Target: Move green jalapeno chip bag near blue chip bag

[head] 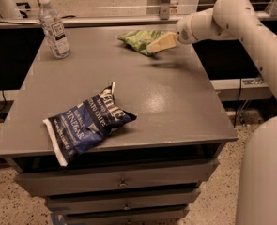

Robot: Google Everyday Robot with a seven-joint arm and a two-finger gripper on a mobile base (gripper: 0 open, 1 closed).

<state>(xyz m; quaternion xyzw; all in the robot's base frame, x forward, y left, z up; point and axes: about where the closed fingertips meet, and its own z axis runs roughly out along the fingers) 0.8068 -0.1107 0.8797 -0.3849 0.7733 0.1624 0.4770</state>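
Observation:
The green jalapeno chip bag [139, 40] is a small light-green wrinkly bag lying at the far middle of the grey table [175, 102]. The blue chip bag [85, 122] is larger, dark navy with white lettering, and lies at the table's front left, its end over the front edge. The gripper [157, 43] comes in from the right on a white arm [232, 20] and hovers at the green bag's right end, just above it, overlapping that end.
A clear water bottle [54, 28] with a white cap stands at the table's far left. Drawers [121, 182] sit under the tabletop. A railing and dark gap lie behind the table. The robot's white body [265, 177] fills the lower right.

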